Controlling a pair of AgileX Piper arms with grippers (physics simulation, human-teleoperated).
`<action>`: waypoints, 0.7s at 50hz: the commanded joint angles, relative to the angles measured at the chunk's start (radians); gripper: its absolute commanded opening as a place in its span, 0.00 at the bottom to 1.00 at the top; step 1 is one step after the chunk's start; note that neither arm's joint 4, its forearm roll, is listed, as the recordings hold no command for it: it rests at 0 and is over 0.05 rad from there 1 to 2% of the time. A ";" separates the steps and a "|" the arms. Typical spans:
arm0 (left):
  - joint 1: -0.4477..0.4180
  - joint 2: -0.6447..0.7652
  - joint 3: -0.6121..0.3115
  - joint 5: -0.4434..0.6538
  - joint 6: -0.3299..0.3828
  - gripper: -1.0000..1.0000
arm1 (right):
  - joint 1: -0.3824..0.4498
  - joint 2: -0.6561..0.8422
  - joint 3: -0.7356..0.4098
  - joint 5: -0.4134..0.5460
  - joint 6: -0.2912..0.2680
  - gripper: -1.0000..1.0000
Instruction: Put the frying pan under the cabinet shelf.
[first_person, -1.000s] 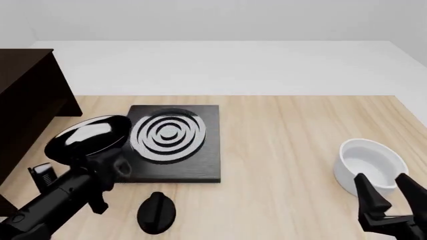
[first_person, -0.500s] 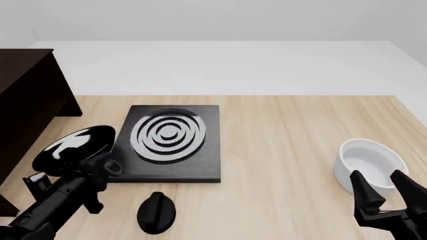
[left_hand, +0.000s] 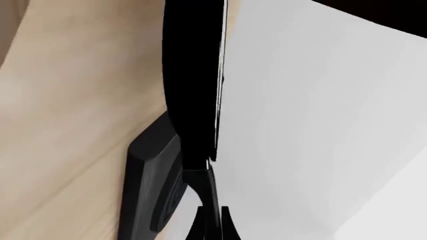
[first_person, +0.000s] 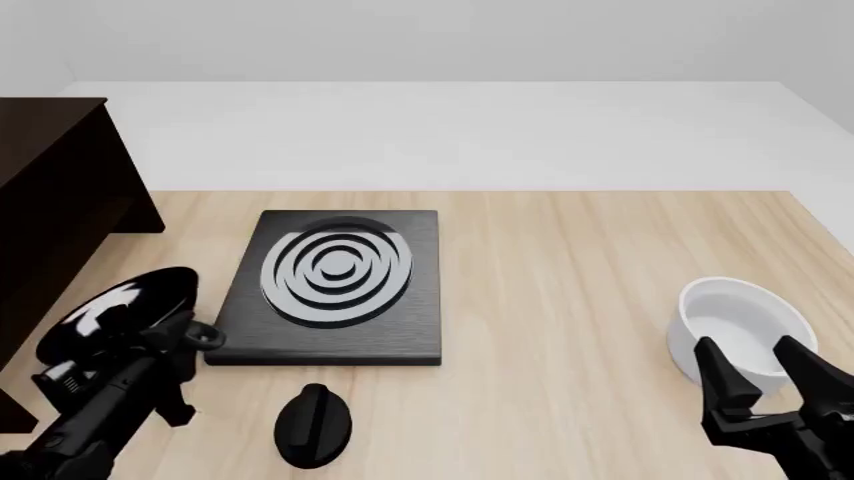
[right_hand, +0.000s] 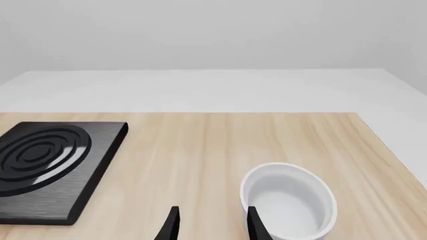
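Observation:
The frying pan (first_person: 118, 310) is held off the table, tipped on edge with its glossy black underside facing the camera, just left of the ringed slab. My left gripper (first_person: 184, 336) is shut on the pan's short handle. In the left wrist view the pan (left_hand: 191, 75) shows edge-on, with its handle running down between my left gripper's (left_hand: 211, 227) closed fingers. The dark brown cabinet (first_person: 54, 200) stands at the table's left edge, right beside the pan. My right gripper (first_person: 761, 385) is open and empty, in front of the white bowl; it also shows in its own wrist view (right_hand: 213, 227).
A flat black slab with grey rings (first_person: 340, 285) lies left of centre, also seen in the right wrist view (right_hand: 47, 165) and the left wrist view (left_hand: 150, 185). A black oval knob (first_person: 311, 425) lies near the front edge. A deep white bowl (first_person: 741, 330) (right_hand: 288, 200) stands at right.
My left arm has carried the pan leftwards and back towards the near edge, off the slab's corner and closer to the cabinet. The right gripper has shifted slightly and stays open.

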 joint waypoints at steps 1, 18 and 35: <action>0.069 0.099 0.003 -0.123 -0.026 0.00 | -0.001 0.029 0.000 -0.022 -0.006 1.00; 0.165 0.192 -0.020 -0.179 -0.036 0.00 | -0.005 0.045 0.000 -0.033 -0.006 1.00; 0.316 0.241 -0.032 -0.215 -0.059 0.00 | -0.004 0.083 0.000 -0.060 -0.013 1.00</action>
